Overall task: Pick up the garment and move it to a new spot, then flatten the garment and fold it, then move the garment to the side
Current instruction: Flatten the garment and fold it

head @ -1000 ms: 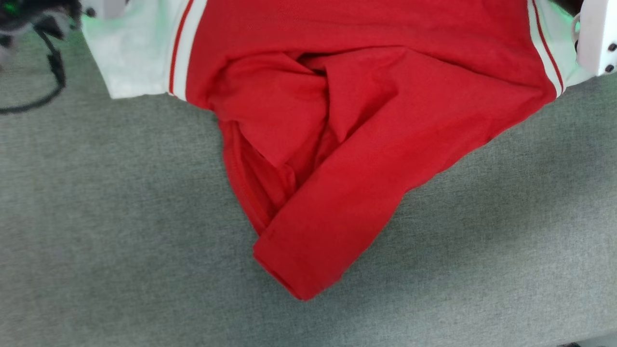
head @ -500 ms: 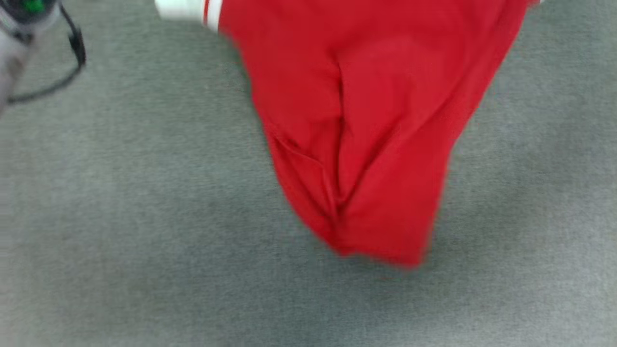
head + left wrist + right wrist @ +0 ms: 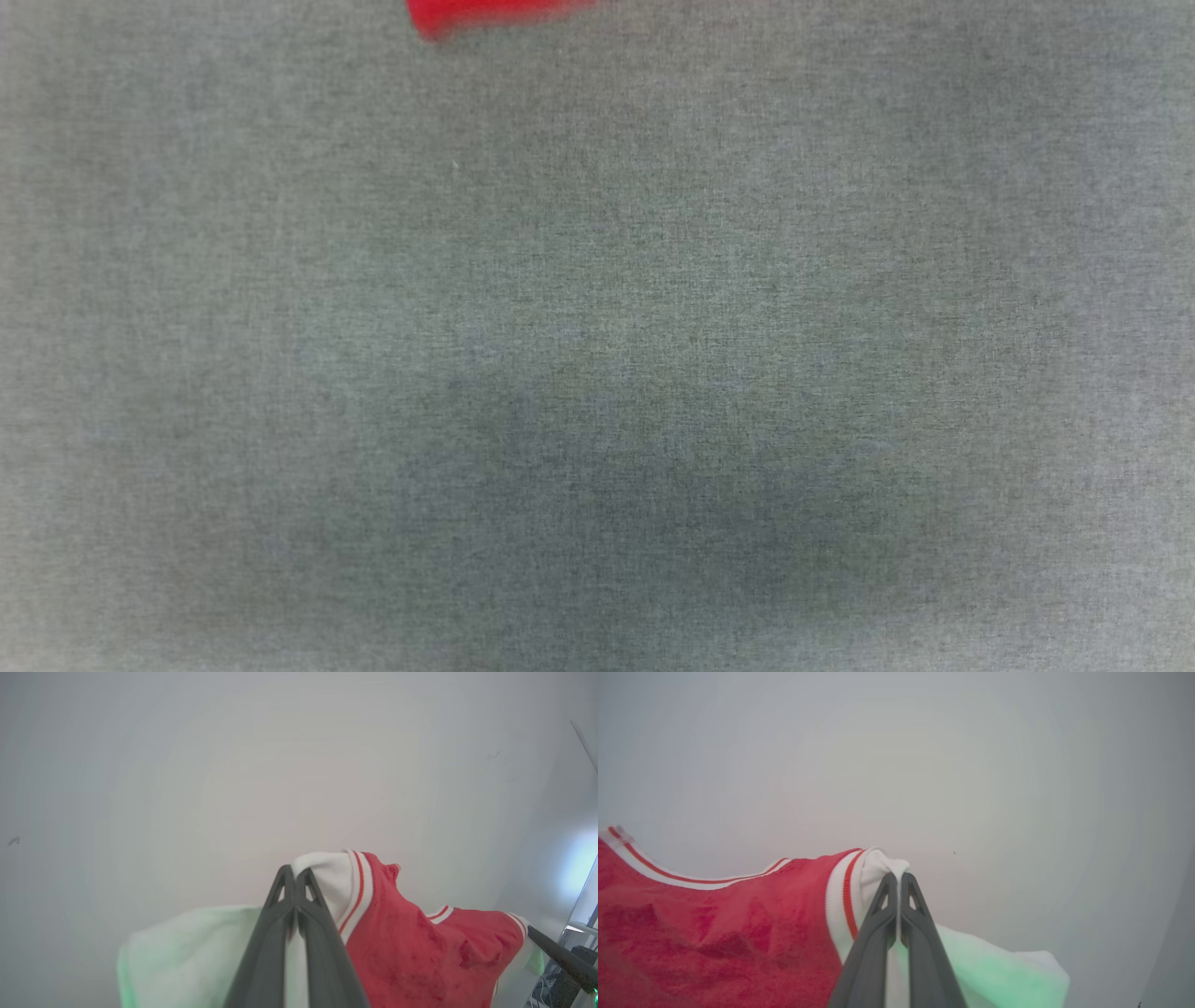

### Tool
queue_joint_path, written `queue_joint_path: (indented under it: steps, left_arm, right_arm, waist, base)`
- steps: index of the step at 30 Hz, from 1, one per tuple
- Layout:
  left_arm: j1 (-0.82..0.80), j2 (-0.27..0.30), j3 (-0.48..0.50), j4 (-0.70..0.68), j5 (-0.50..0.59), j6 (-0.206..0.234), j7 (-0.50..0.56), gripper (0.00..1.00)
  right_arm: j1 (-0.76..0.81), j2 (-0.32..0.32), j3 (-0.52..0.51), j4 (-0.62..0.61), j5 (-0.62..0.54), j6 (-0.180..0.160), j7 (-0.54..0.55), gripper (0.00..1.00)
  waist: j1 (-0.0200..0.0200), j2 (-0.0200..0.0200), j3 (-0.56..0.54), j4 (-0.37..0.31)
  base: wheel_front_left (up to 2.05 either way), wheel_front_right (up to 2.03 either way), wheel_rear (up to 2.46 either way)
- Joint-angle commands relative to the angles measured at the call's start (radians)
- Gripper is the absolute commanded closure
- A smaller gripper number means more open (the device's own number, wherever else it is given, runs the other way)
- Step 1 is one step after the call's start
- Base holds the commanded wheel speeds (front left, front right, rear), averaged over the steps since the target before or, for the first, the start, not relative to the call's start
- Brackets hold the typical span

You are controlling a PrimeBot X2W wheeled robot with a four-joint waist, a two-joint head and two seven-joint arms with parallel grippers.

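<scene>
The garment (image 3: pixel 420 952) is a red jersey with white sleeves and red-and-white striped trim, held up in the air before a pale wall. My left gripper (image 3: pixel 295 872) is shut on its white shoulder cloth beside the striped trim. In the right wrist view my right gripper (image 3: pixel 896 879) is shut on the other white shoulder, and the garment (image 3: pixel 714 933) stretches away to the left. A dark finger (image 3: pixel 560 956) of the right gripper shows at the far end of the cloth in the left wrist view. In the head view a blurred red tip of the garment (image 3: pixel 485 14) hangs at the top edge.
A grey fabric surface (image 3: pixel 597 373) lies below, with a soft dark shadow near its lower middle. A plain pale wall (image 3: pixel 924 765) stands behind the lifted cloth. Some equipment and cables (image 3: pixel 560 980) sit at the far right of the left wrist view.
In the head view the red cloth went from lying bunched on the grey surface to hanging, then rose almost out of the top of the picture. The cable at upper left has left view.
</scene>
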Motion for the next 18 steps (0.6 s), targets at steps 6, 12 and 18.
queue_joint_path:
  steps: [6, 12, 18]
  left_arm:
    - [0.112, 0.025, -0.006, -0.071, -0.052, 0.0, 0.009, 1.0]
    - [0.416, 0.132, -0.061, -0.283, -0.14, 0.0, 0.055, 1.0]
    - [0.769, 0.239, -0.113, -0.501, -0.213, 0.0, 0.033, 1.0]
  right_arm:
    - [0.099, 0.001, -0.012, -0.041, -0.026, -0.001, -0.005, 1.0]
    - [0.366, -0.068, 0.078, -0.205, 0.025, -0.001, 0.085, 1.0]
    - [0.671, -0.218, 0.118, -0.481, 0.197, -0.001, 0.239, 1.0]
  waist:
    - [0.0, 0.0, -0.045, 0.007]
    - [0.0, 0.0, -0.119, 0.011]
    - [0.0, 0.0, -0.196, 0.017]
  base:
    - [0.0, 0.0, 0.0]
    - [0.0, 0.0, 0.0]
    - [0.0, 0.0, 0.0]
